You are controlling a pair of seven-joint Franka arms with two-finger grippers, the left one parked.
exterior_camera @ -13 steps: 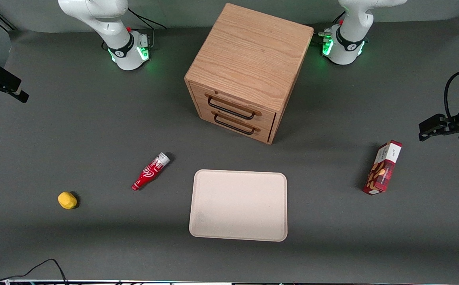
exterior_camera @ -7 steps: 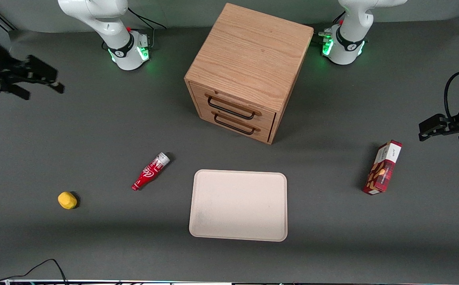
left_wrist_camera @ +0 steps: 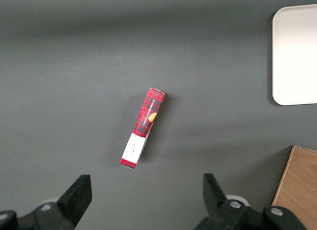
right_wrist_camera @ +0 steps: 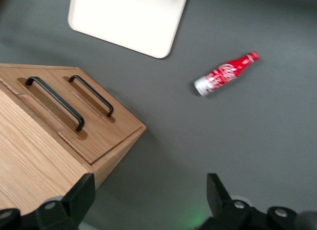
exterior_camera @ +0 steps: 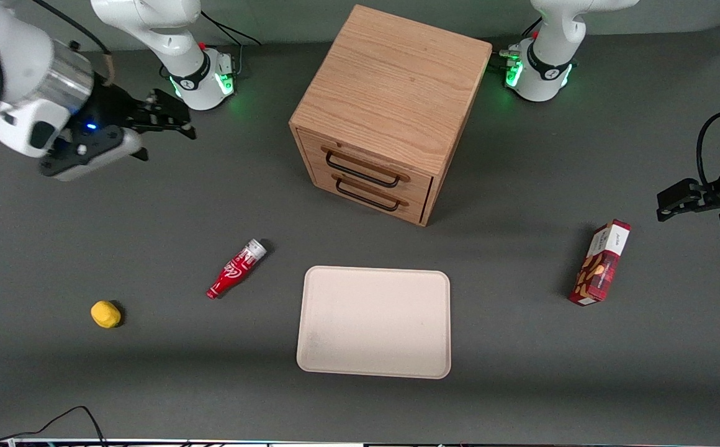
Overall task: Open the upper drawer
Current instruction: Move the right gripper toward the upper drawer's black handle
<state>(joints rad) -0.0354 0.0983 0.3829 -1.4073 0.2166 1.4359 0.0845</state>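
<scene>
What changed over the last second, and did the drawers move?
The gripper swung in from the working arm's end of the table toward the cabinet, open and holding nothing. The upper drawer and lower drawer stayed shut; bottle and tray stayed put.

Set on the surface (exterior_camera: pixel 149 205), far from the front camera: cabinet (exterior_camera: pixel 391 81), upper drawer (exterior_camera: pixel 366 162) directly above lower drawer (exterior_camera: pixel 369 195), both pushed in. In front of the 2 drawers, nearer the camera and well apart: tray (exterior_camera: pixel 374 323). Beside the tray, toward the working arm's end: bottle (exterior_camera: pixel 236 269) lying down, small round lump (exterior_camera: pixel 105 314) farther out. Toward the parked arm's end: box (exterior_camera: pixel 601 263). Above the surface, farther from the camera than the bottle, well apart from the cabinet: pincer (exterior_camera: pixel 171 121).
</scene>
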